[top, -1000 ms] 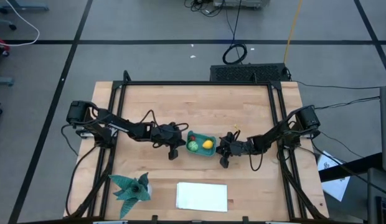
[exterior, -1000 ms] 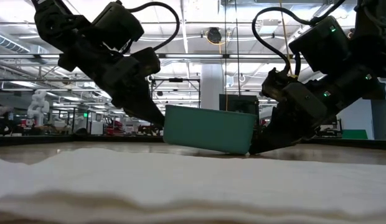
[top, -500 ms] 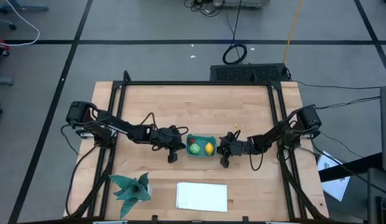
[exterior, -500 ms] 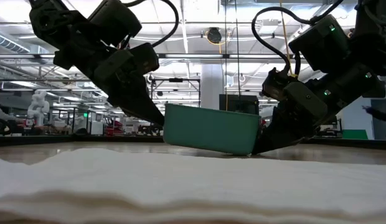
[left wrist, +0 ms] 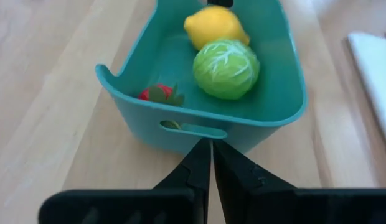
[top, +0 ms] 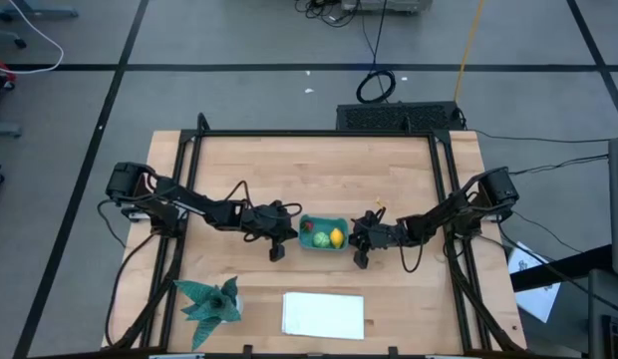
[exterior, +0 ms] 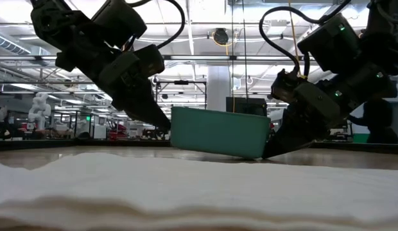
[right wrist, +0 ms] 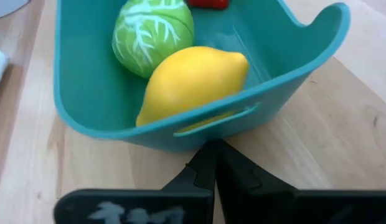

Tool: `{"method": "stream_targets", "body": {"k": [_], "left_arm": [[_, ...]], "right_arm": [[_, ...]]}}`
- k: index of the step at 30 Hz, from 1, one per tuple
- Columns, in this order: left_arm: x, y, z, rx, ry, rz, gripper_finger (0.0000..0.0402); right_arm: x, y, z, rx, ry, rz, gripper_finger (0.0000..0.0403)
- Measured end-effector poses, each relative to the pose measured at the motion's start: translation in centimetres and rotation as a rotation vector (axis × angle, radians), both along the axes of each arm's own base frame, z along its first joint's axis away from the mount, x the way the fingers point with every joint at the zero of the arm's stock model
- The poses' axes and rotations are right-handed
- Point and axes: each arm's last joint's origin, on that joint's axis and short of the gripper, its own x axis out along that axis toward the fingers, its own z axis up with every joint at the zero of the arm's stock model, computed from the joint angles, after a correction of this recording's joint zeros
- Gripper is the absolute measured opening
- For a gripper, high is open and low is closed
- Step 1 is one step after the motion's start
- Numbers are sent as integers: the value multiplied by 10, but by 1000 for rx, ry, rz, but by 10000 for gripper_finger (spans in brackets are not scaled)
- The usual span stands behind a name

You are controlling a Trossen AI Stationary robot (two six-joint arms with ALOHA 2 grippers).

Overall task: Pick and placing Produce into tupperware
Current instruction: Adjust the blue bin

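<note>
I'm looking at a light wood table [top: 389,179] on grey floor, big open workshop behind. The teal tub [top: 322,234] sits mid-table with the lemon [left wrist: 215,27], cabbage [left wrist: 226,68] and red piece [left wrist: 157,94] inside. Left gripper [left wrist: 211,158] at its 9 o'clock end, right gripper [right wrist: 214,160] at 3 o'clock, both pinched closed, tips against the tub's end walls. White cloth [top: 323,314] at 6 o'clock.

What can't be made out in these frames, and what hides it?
- Strawberry: mostly hidden behind the tub wall in the left wrist view, cut off by the edge in the right wrist view.
- Produce: hidden by the tub's side in the low view.
- Whether the shut left gripper and shut right gripper touch the tub: not clear in any view.
- White sheet: a blurred foreground band in the low view.
</note>
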Motion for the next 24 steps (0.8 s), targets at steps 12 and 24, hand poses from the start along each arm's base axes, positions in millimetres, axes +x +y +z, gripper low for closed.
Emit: {"method": "stream_targets", "body": {"k": [12, 24], "left_arm": [[-1, 0, -2, 4, 20, 1, 26], [-2, 1, -3, 6, 40, 2, 26]], "right_arm": [[0, 0, 0, 27, 4, 10, 0], [0, -1, -1, 60, 20, -18, 0]]}}
